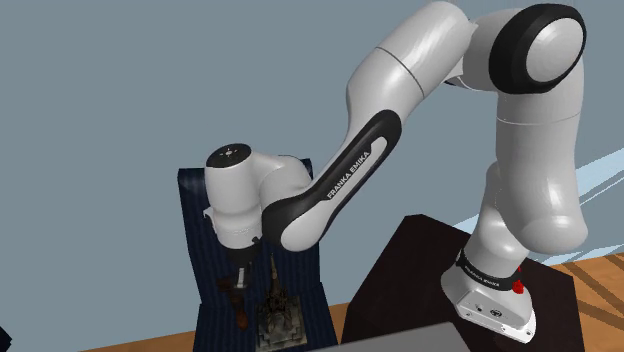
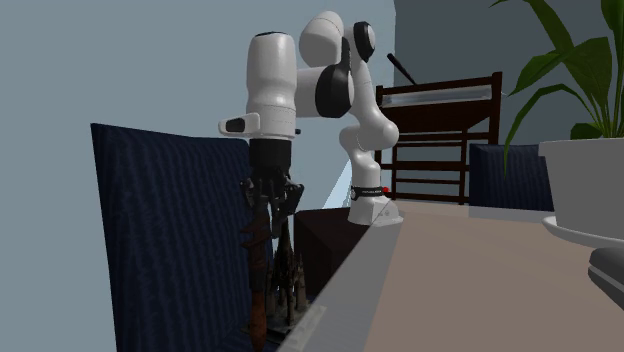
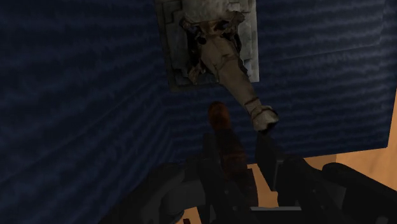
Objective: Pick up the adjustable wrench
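The adjustable wrench (image 3: 221, 130) is a rusty brown tool clasped between my gripper's (image 3: 233, 151) two black fingers. It hangs straight down from the gripper (image 1: 240, 262); the wrench (image 1: 238, 300) is over the seat of a dark blue chair (image 1: 200, 205). In the second exterior view the gripper (image 2: 270, 186) points down with the wrench (image 2: 262, 262) upright below it, in front of the chair back (image 2: 165, 230). I cannot tell whether its lower end touches the seat.
A pale stone-like figurine (image 3: 219, 48) on a grey square base (image 3: 251, 60) stands on the chair seat close beside the wrench (image 1: 278, 312). The dark stand (image 1: 410, 270) is at the shoulder view's right. A tan tabletop (image 2: 480, 285), a potted plant (image 2: 590, 190) and a wooden rack (image 2: 440, 130) are nearby.
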Tool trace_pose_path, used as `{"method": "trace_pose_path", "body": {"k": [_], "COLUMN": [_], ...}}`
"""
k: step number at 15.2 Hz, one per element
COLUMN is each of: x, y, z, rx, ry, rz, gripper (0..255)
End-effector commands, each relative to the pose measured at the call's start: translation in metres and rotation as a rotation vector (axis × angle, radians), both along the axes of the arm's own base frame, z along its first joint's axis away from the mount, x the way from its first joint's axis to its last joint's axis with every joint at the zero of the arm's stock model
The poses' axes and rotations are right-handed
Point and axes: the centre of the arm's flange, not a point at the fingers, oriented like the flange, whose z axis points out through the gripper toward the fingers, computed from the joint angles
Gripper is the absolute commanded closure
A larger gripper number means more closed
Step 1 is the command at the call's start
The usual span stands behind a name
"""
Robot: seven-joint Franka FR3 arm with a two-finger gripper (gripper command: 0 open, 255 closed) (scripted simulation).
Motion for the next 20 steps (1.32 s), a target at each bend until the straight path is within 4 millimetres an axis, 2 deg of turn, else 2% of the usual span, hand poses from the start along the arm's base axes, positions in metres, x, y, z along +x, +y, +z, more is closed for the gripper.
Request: {"method": "trace_pose_path", "body": {"k": [1,8,20], "x": [0.0,0.0,0.0], "y": [0.0,0.0,0.0], "z": [0.0,-0.001,0.062], "rx": [0.0,0.0,0.0], "ry": [0.0,0.0,0.0], "rz": [0.0,0.0,0.0], "gripper": [255,255,255]}}
